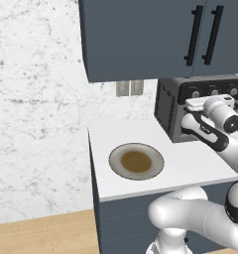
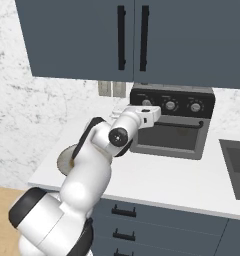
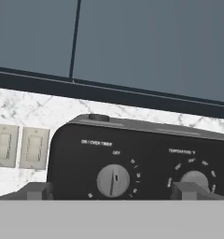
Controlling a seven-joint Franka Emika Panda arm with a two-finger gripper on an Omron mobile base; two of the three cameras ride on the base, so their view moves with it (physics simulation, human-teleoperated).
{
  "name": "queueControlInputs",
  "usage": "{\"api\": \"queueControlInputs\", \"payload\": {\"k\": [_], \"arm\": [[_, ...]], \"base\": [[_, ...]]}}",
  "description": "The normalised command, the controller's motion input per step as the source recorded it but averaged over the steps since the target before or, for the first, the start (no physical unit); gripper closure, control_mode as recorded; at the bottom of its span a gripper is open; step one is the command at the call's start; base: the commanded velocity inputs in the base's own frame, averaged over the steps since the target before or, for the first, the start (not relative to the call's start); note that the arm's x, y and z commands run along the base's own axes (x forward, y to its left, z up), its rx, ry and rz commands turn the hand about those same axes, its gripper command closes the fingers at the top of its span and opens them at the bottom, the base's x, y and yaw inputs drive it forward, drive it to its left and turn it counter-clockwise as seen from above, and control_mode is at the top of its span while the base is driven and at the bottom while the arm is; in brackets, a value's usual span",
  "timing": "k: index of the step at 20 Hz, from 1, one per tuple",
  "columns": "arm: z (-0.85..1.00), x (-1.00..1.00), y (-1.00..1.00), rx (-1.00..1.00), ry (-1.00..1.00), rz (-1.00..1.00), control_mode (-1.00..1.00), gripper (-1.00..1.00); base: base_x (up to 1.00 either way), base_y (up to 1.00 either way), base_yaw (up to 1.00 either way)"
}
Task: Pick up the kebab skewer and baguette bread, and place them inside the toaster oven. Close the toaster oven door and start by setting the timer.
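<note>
The toaster oven [image 1: 173, 106] is cut off at 3 o'clock by the left base view's edge, and the white arm covers its front there. In the right base view the arm's hand hides the panel's end at 9 o'clock and part of the toaster oven door [image 2: 169, 135]; the glass is too dark to show what lies inside. The grey plate [image 2: 64, 159] shows as a sliver behind the arm. In the hand view the knob lettering is blurred, and the temperature knob [image 3: 194, 179] is partly hidden behind one fingertip [image 3: 186, 190].
</note>
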Motion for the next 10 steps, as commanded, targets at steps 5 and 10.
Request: {"api": "queueControlInputs", "payload": {"k": [5, 10], "arm": [[-0.02, 0.04, 0.0, 0.0, 0.0, 0.0, -1.0, -1.0], [-0.04, 0.1, 0.0, 0.0, 0.0, 0.0, -1.0, -1.0]], "base": [[0.0, 0.0, 0.0], [0.0, 0.0, 0.0]]}}
